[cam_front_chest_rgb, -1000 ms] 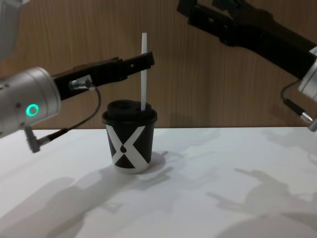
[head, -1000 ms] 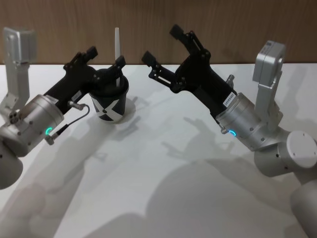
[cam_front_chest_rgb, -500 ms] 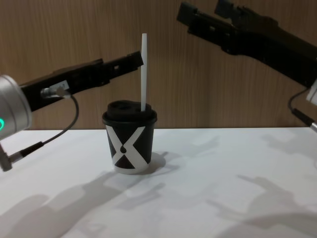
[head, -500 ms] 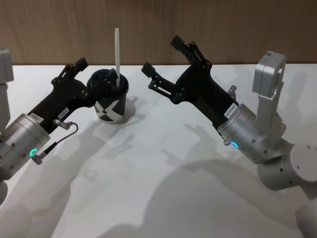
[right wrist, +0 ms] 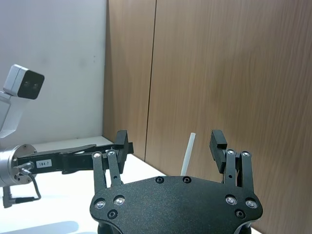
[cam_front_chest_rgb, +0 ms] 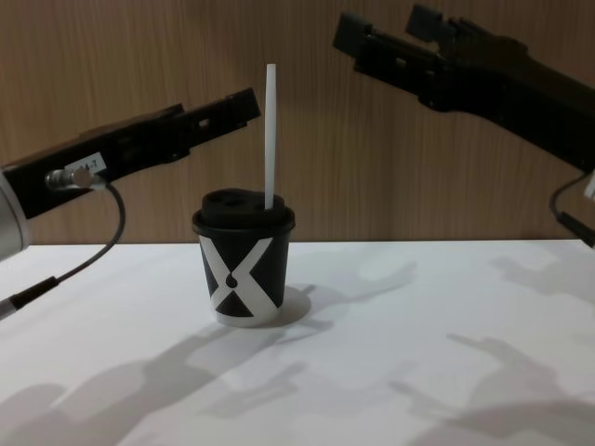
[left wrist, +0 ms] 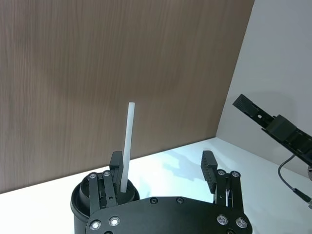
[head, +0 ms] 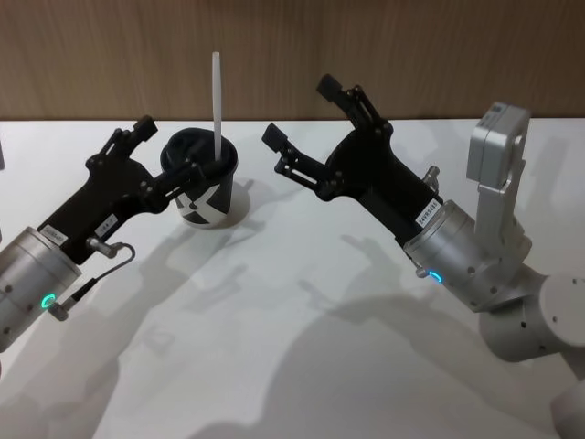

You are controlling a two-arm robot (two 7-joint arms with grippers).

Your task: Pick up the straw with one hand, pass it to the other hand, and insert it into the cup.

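The black cup (head: 215, 197) with the white X stands on the table, and the white straw (head: 217, 96) stands upright in its lid, held by nothing. My left gripper (head: 172, 146) is open, its fingers reaching either side of the cup's left half, clear of the straw. In the left wrist view the straw (left wrist: 127, 146) rises from the cup (left wrist: 83, 207) close beside one finger of the open left gripper (left wrist: 162, 165). My right gripper (head: 302, 112) hangs open and empty to the right of the cup. The chest view shows the cup (cam_front_chest_rgb: 244, 269), the straw (cam_front_chest_rgb: 271, 139), the left gripper (cam_front_chest_rgb: 218, 110) and the right gripper (cam_front_chest_rgb: 383, 26) high above the table.
The white table (head: 302, 302) runs back to a wooden wall (head: 439, 55) just behind the cup. The right wrist view looks past the open right gripper (right wrist: 169, 141) at the straw (right wrist: 187, 153) and the left arm (right wrist: 63, 158).
My left gripper has drawn back to the left, away from the straw. The straw stays upright in the cup. The right arm has barely shifted.
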